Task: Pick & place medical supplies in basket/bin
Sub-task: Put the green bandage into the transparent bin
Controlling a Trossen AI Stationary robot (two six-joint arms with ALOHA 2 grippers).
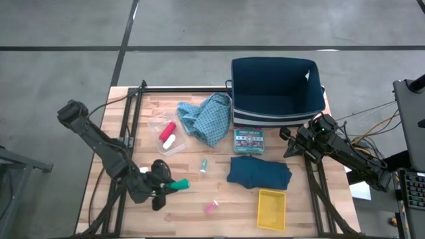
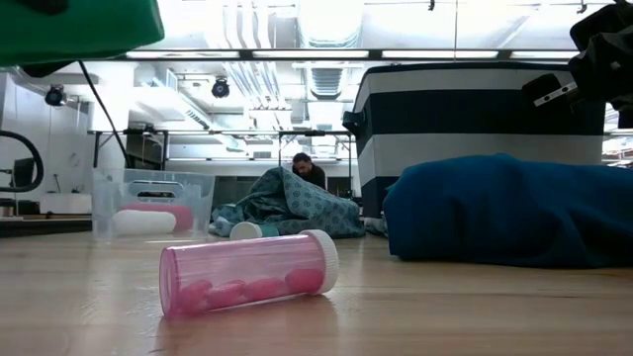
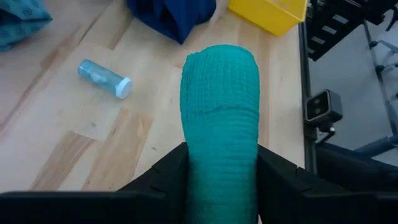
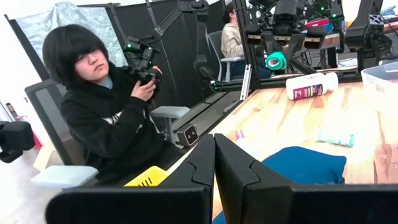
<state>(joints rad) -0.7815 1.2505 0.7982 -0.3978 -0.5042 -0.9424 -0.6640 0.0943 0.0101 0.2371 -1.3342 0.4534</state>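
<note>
My left gripper is near the table's front left, shut on a green cylinder of ribbed wrap, which also shows in the high view and at the top left of the low view. A red and a white cylinder lie in a clear tray. The light-blue patterned cloth lies beside the navy basket. The dark teal folded cloth lies flat in front of it. My right gripper waits shut at the table's right edge. My left gripper pinches the green cylinder's curved sides between its two fingers, which lie along the cylinder. The fingers slant down from the table's left. The cylinder sticks out past the fingertips toward the table's right and is lifted clear of the table.
A pink vial and a small blue vial lie on the wood. A yellow bin sits at the front right, a small box before the basket. A person sits beyond the table's near side.
</note>
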